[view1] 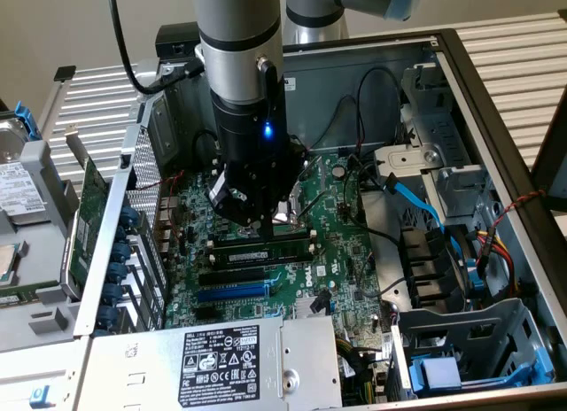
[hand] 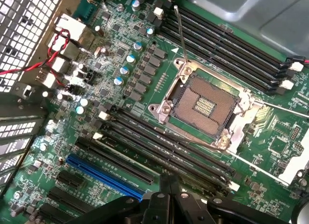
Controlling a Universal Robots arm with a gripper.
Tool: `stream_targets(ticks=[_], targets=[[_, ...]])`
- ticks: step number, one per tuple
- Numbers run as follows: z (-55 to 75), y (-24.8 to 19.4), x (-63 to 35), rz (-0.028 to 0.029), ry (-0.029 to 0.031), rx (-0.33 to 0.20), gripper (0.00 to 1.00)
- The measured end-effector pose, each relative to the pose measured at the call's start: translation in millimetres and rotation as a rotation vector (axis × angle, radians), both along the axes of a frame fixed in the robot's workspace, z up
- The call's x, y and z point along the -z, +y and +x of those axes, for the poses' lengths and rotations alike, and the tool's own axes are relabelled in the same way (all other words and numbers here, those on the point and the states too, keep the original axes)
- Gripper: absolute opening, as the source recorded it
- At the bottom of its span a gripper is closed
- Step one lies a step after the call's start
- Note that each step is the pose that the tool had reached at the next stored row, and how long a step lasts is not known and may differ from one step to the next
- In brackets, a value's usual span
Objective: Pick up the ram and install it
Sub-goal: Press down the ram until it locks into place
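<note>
— One stick is what we're watching: the ram, a thin green strip with a pale label, stands on edge in a long black memory slot on the motherboard. It runs across the board just in front of the processor socket.

— And the gripper?

— The gripper hangs right over the ram, about midway along it. Its fingers are pressed together, with nothing between them. The tips sit at the stick's top edge, but I can't tell whether they actually touch it.

— What about the wrist camera?

— Down there the gripper pokes in as a dark closed wedge, with a bank of memory slots directly under it. Seen edge-on, I can't tell which of those slots holds the stick. Beyond them the open socket shows its gold contact field inside a metal frame, and a second bank of slots lies on its far side.

— Widen it out for us.

— A blue expansion slot lies a little nearer the camera than the ram. The power supply, with its white and black label, sits at the near edge of the case. A blue cable curves down by the drive bays on the exterior view's right. Over on the exterior view's left, a green expansion card stands outside the case wall.
</note>
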State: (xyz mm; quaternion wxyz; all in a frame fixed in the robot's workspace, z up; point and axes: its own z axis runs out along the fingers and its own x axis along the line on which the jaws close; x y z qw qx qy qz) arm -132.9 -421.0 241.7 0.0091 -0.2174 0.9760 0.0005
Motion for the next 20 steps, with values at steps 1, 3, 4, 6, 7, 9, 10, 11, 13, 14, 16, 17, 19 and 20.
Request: stream_targets(ticks=[1, 3, 4, 6, 7, 9, 10, 11, 13, 14, 16, 17, 19, 20], targets=[[0.0, 0.0, 0.0, -0.001, 0.0, 0.012, 0.11], [0.0, 0.0, 0.0, -0.0028, -0.0001, 0.035, 0.11], [0.0, 0.0, 0.0, -0.0038, -0.0001, 0.048, 0.11], [0.0, 0.0, 0.0, -0.0056, 0.0, 0.072, 0.11], [0.0, 0.0, 0.0, -0.0062, 0.0, 0.084, 0.11], [0.0, 0.0, 0.0, -0.0068, 0.0, 0.11, 0.11], [0.0, 0.0, 0.0, -0.0067, 0.0001, 0.124, 0.11], [0.0, 0.0, 0.1, -0.0068, 0.0001, 0.139, 0.11], [0.0, 0.0, 0.1, -0.0068, 0.0002, 0.169, 0.11], [0.0, 0.0, 0.1, -0.0068, 0.0003, 0.184, 0.11], [0.0, 0.0, 0.1, -0.0069, 0.0005, 0.218, 0.11], [0.0, 0.0, 0.2, -0.0069, 0.0005, 0.235, 0.11], [0.0, 0.0, 0.3, -0.0068, 0.0006, 0.268, 0.11], [0.0, 0.0, 0.3, -0.0068, 0.0007, 0.285, 0.11]])
